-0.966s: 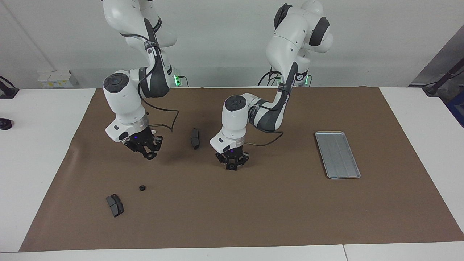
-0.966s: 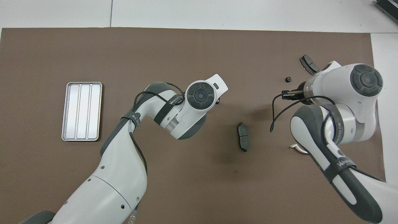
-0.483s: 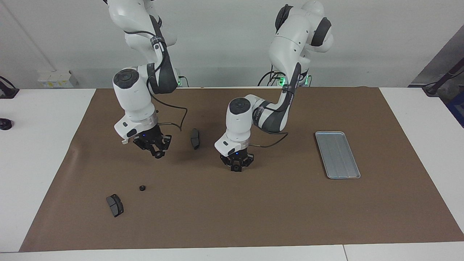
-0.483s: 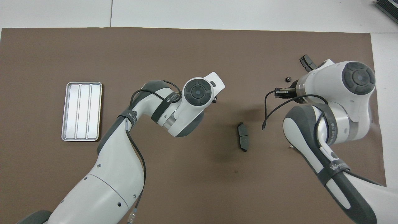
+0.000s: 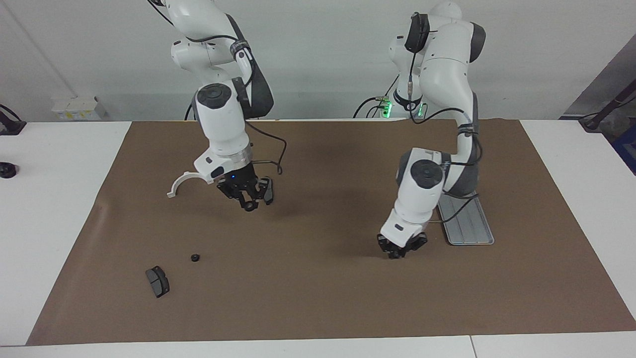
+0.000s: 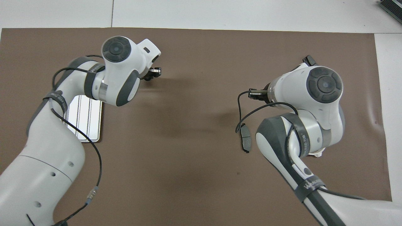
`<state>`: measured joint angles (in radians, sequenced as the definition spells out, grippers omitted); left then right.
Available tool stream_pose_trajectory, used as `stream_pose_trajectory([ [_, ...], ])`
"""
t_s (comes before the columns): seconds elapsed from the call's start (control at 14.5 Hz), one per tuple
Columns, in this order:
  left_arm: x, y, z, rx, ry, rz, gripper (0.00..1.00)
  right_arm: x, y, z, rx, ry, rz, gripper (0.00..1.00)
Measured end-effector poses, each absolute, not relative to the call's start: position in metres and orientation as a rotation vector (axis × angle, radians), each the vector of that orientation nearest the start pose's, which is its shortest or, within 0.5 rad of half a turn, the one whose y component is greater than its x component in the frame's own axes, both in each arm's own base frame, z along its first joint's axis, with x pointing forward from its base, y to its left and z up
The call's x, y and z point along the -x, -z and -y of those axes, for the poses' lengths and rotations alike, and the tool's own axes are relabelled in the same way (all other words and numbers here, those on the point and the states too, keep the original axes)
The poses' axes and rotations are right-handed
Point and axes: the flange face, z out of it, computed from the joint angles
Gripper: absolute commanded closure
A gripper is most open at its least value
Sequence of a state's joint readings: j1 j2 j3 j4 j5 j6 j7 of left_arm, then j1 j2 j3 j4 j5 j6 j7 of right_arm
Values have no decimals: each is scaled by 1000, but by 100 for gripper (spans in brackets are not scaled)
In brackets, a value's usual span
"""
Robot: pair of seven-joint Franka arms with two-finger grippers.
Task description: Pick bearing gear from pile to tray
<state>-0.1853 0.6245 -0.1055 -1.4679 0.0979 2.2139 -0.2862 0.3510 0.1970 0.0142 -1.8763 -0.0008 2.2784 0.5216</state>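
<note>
While the tray (image 5: pixel 472 223) lies at right of the facing frame, you see the left gripper (image 5: pixel 400 247) beside it, grip undeterminable; right gripper (image 5: pixel 247 191) likewise, centre-left; the gear (image 5: pixel 195 257) sits lower left.

brown mat (image 5: pixel 308 298) (image 6: pixel 194 175) — white table (image 5: pixel 44 209), black knob (image 5: pixel 7 170)

Honestly not much to read here. The only lettering I can spot is white print on the dark strap (image 6: pixel 307 185) wrapped around the right arm, low in the overhead view, and it looks like a brand name but it's too small and skewed to spell out. The strap (image 6: pixel 57 98) on the left arm shows similar white marks, also unreadable.
</note>
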Motion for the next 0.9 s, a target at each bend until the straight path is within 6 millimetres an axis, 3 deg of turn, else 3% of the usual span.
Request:
stream_pose_trajectory([
  [0.28, -716, -353, 69, 3177, 163, -49, 94, -577, -431, -346, 2924, 328, -354, 100],
  [0.48, -711, -353, 2, 3178, 79, -142, 95, -576, -398, -407, 2855, 353, -401, 100],
  [0.69, -690, -339, -42, 3178, -34, -232, 92, -588, -354, -458, 2799, 380, -412, 100],
  [0.76, -681, -333, -49, 3179, -71, -245, 85, -595, -342, -466, 2785, 393, -406, 100],
  [0.9, -661, -322, -47, 3180, -143, -261, 49, -600, -330, -476, 2765, 413, -397, 85],
])
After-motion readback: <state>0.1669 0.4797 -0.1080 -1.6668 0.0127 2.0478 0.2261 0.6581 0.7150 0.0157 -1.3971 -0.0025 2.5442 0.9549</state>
